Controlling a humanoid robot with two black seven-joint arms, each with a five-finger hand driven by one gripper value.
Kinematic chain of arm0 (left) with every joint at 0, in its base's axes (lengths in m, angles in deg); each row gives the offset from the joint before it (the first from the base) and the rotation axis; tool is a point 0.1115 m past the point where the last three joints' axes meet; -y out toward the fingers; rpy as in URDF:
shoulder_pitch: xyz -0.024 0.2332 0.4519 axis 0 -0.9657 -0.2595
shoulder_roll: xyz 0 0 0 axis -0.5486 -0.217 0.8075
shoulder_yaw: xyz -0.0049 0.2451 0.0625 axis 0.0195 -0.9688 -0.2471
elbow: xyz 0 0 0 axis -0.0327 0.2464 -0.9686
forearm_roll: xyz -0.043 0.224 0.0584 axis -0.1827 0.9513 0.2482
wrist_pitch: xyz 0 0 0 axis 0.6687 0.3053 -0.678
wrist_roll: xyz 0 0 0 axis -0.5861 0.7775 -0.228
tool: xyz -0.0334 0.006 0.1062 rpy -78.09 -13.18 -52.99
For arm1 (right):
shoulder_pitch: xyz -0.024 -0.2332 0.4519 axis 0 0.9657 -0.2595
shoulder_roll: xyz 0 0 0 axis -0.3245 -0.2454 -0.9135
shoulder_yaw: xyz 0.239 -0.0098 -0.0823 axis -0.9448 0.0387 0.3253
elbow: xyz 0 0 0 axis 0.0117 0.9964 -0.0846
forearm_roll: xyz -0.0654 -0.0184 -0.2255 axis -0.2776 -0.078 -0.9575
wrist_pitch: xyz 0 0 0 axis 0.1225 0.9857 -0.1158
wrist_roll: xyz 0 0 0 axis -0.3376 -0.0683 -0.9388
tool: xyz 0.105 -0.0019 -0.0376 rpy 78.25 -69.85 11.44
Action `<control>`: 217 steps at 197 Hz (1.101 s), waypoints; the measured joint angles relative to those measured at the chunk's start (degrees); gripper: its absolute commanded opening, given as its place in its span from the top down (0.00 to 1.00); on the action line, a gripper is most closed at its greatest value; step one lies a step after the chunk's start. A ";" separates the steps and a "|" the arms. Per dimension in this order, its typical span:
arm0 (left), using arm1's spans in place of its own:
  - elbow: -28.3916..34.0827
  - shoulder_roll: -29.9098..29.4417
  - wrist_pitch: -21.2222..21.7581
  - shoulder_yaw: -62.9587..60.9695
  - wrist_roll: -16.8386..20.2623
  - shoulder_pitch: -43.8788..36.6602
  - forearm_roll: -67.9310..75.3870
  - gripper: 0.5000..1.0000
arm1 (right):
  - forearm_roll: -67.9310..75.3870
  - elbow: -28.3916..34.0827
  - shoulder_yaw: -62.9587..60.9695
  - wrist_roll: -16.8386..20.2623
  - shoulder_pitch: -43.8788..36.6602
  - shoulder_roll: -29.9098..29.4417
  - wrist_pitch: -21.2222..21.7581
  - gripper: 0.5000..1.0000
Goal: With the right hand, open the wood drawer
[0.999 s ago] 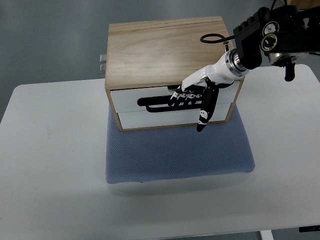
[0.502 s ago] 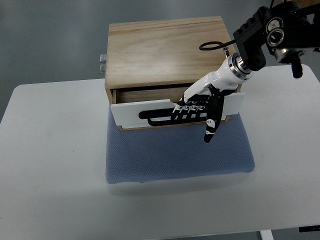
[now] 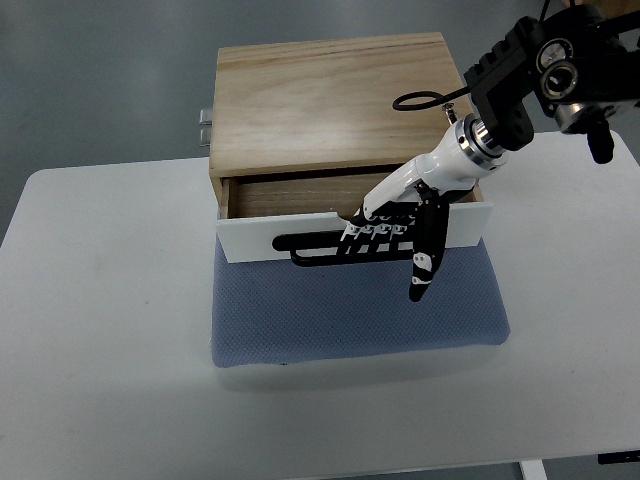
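A wooden box (image 3: 330,100) stood at the far side of a white table (image 3: 100,350), its front edge resting on a blue mat (image 3: 350,320) that lay spread toward the camera. The upper drawer (image 3: 300,215) of the box was pulled partway out, so that its white front panel stood clear of the box and a strip of bare wooden floor showed inside behind it. A black handle (image 3: 305,243) ran along the middle of that panel. The right hand (image 3: 395,220), white on the back with black fingers, reached in from the upper right on a dark arm (image 3: 545,70) and sat against the right half of the drawer front. Its four fingers (image 3: 370,232) were curled around the handle, hooked through it from above, while the thumb (image 3: 423,265) pointed straight down past the panel's lower edge and over the mat. A thin black cable (image 3: 425,100) looped above the box top near the wrist. At the far left side of the box a small metal fitting (image 3: 205,125) stuck out.
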 measured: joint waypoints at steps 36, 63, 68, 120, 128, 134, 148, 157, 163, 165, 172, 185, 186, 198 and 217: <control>0.00 0.00 0.00 0.00 0.00 0.00 0.00 0.00 | 0.00 1.88 0.00 0.00 -0.19 1.09 0.00 0.11; 0.01 0.00 0.00 0.00 0.00 0.00 0.00 0.00 | 0.00 2.53 0.04 -0.07 -0.28 1.82 0.00 0.11; 0.01 0.00 0.00 0.00 0.00 0.00 0.00 0.00 | 0.00 2.59 0.06 -0.08 -0.34 1.90 0.00 0.11; 0.01 0.00 0.00 0.00 0.00 0.00 0.00 0.00 | 0.00 2.71 -0.18 -0.13 -0.98 2.04 0.03 0.12; 0.02 0.00 0.00 0.00 0.00 0.00 0.00 0.00 | 0.00 2.71 -0.21 -0.13 -0.98 2.04 0.03 0.11; 0.01 0.00 0.00 0.00 0.00 0.00 0.00 0.00 | -0.03 2.71 -0.24 -0.13 -0.98 2.02 0.03 0.12; 0.01 0.00 0.00 0.00 0.00 0.00 0.00 0.00 | -0.07 2.71 -0.30 -0.13 -0.98 1.92 0.03 0.12; 0.01 0.00 0.00 0.00 0.00 0.00 0.00 0.00 | -0.08 2.71 -0.33 -0.13 -0.96 1.90 0.02 0.12; 0.01 0.00 0.00 0.00 0.00 0.00 0.00 0.00 | -0.08 2.71 -0.34 -0.13 -0.94 1.90 0.01 0.12; 0.01 0.00 0.00 0.00 0.00 0.00 0.00 0.00 | -0.08 2.71 -0.34 -0.13 -0.94 1.90 0.01 0.11; 0.00 0.00 0.00 0.00 0.00 0.00 0.00 0.00 | -0.08 2.71 -0.35 -0.14 -0.93 1.95 0.01 0.11; -0.01 0.00 0.00 0.00 0.00 0.00 0.00 0.00 | 0.00 2.68 -0.48 -0.18 -0.93 2.07 0.01 0.12; -0.01 0.00 0.00 0.00 0.00 0.00 0.00 0.00 | 0.00 2.68 -0.50 -0.18 -0.93 2.08 0.00 0.11; -0.01 0.00 0.00 0.00 0.00 0.00 0.00 0.00 | 0.06 2.63 -1.09 -0.21 -0.94 2.39 0.00 0.12; -0.01 0.00 0.00 0.00 0.00 0.00 0.00 0.00 | 0.12 2.60 -2.01 -0.23 -1.15 3.22 0.00 0.12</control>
